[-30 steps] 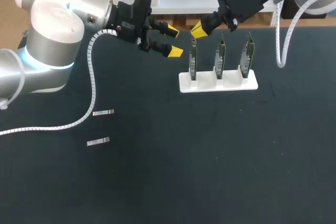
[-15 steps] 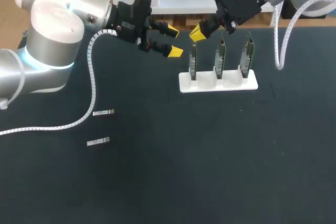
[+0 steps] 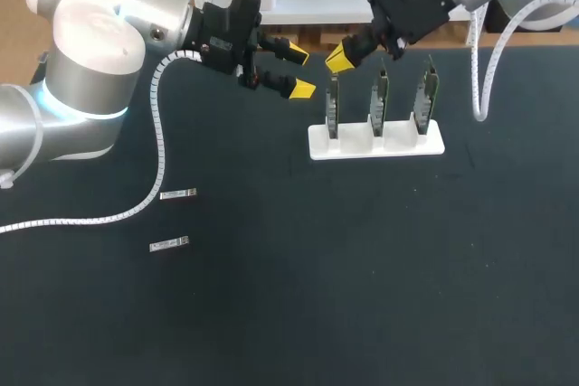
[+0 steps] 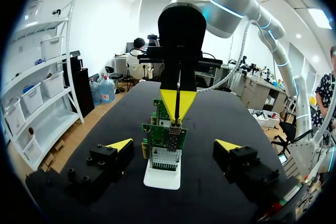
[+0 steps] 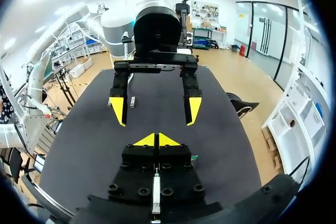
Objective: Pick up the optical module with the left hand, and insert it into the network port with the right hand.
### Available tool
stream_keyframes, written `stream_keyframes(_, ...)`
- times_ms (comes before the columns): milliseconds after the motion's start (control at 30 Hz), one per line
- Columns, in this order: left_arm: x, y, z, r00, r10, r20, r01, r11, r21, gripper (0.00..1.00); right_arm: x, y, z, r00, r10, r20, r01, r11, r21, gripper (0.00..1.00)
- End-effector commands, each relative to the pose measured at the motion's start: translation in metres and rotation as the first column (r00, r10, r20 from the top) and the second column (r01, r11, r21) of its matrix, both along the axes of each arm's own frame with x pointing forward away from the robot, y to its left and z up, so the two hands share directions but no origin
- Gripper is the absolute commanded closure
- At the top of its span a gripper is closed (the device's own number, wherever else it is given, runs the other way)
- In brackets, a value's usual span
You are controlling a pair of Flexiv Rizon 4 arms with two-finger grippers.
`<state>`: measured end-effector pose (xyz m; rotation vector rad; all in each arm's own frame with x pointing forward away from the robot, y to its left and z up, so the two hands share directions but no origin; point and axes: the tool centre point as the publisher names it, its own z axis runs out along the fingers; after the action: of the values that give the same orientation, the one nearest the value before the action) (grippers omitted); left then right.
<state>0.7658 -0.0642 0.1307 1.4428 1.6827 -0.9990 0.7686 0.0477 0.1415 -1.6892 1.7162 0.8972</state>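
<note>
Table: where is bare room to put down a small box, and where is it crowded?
Widest bare patch: the near half of the table, in front of the white stand and beside the two optical modules. A smaller one lies between modules and stand. Crowded: the far edge, where left gripper and right gripper hang by the boards.

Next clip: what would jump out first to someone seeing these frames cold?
The yellow-tipped grippers face each other at the table's far side: the left gripper is open, and the right gripper is shut just above the leftmost of three circuit boards upright in a white stand. Two small silver optical modules lie on the dark table, at its left.
</note>
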Motion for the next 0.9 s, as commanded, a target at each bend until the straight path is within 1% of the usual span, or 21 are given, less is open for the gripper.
stream_keyframes(33,0.002,0.000,0.001,1.000,-0.002,-0.004,0.002,1.000,0.004,0.00,-0.001,0.001,-0.006,1.000,-0.003,-0.002,0.003,1.000,-0.007,1.00)
stream_keyframes(233,0.002,0.000,0.001,1.000,-0.002,-0.004,0.002,1.000,0.004,0.00,-0.001,0.000,-0.009,1.000,-0.009,-0.010,0.008,1.000,-0.012,1.00)
stream_keyframes(300,0.002,0.000,0.001,1.000,-0.002,-0.004,0.002,1.000,0.004,0.00,-0.001,0.000,-0.007,1.000,-0.009,-0.014,0.009,1.000,-0.003,1.00)
stream_keyframes(400,0.002,0.000,0.001,1.000,-0.002,-0.004,0.002,1.000,0.004,0.00,-0.001,0.000,0.001,1.000,-0.009,-0.021,0.010,1.000,0.022,1.00)
stream_keyframes(567,0.002,0.000,0.001,1.000,-0.002,-0.004,0.002,1.000,0.004,0.00,-0.003,-0.005,0.022,1.000,-0.005,0.010,0.005,0.998,0.059,1.00)
stream_keyframes(667,0.002,0.000,0.001,1.000,-0.002,-0.004,0.002,1.000,0.004,0.00,-0.003,-0.014,0.034,1.000,-0.008,0.021,0.006,0.996,0.084,1.00)
stream_keyframes(733,0.002,0.000,0.001,1.000,-0.002,-0.004,0.002,1.000,0.004,0.00,-0.001,-0.024,0.038,1.000,-0.014,0.012,0.013,0.995,0.096,1.00)
stream_keyframes(833,0.002,0.000,0.001,1.000,-0.002,-0.004,0.002,1.000,0.004,0.00,0.002,-0.042,0.036,1.000,-0.006,-0.009,0.007,0.996,0.092,1.00)
stream_keyframes(900,0.002,0.000,0.001,1.000,-0.002,-0.004,0.002,1.000,0.004,0.00,0.005,-0.055,0.033,1.000,-0.002,-0.007,0.003,0.997,0.076,1.00)
